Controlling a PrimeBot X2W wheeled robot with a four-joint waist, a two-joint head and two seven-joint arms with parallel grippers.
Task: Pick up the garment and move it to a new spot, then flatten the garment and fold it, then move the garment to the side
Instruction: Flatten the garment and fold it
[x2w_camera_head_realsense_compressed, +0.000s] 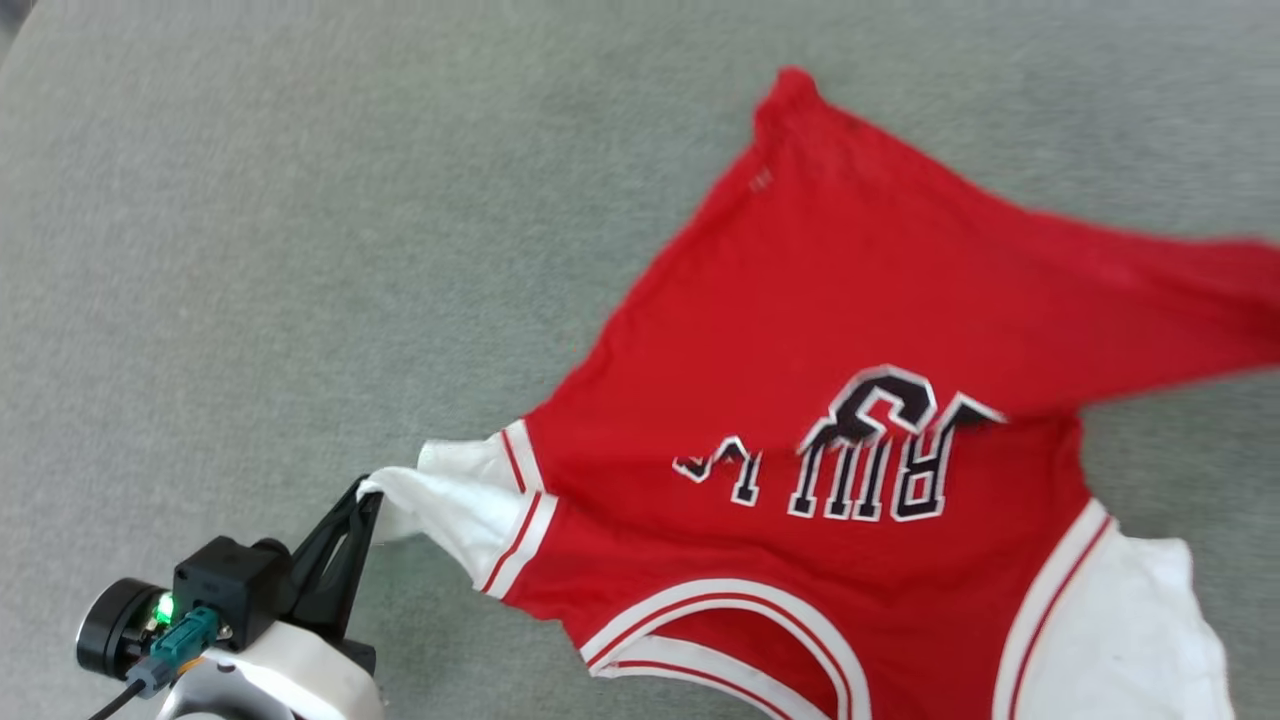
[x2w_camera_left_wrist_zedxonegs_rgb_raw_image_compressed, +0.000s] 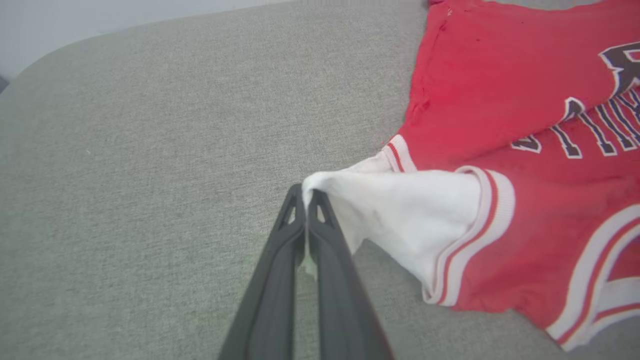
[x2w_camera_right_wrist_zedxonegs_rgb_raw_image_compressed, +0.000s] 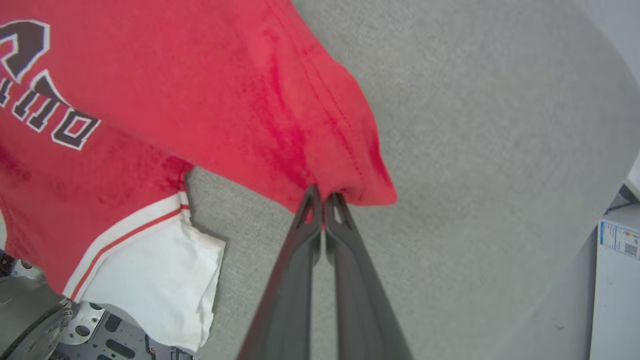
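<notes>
red Bulls jersey (x2w_camera_head_realsense_compressed: 850, 300) sprawled lettering-up on the grey fabric bench (x2w_camera_head_realsense_compressed: 250, 250), left pincer (x2w_camera_head_realsense_compressed: 366, 492) clamped tight on the tip of its white sleeve (x2w_camera_left_wrist_zedxonegs_rgb_raw_image_compressed: 400, 210), right pincer (x2w_camera_right_wrist_zedxonegs_rgb_raw_image_compressed: 324, 194) pinching a red hem corner (x2w_camera_right_wrist_zedxonegs_rgb_raw_image_compressed: 370, 185), pretty rumpled tbh

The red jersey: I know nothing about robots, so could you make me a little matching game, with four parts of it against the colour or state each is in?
Things:
1. left white sleeve
2. right white sleeve
3. red hem corner
4. lettering

States:
a. black with white edging
b. pinched in the right jaws
c. lying free, nothing holding it
d. pinched in the left jaws

Pairs: 1-d, 2-c, 3-b, 4-a
</notes>
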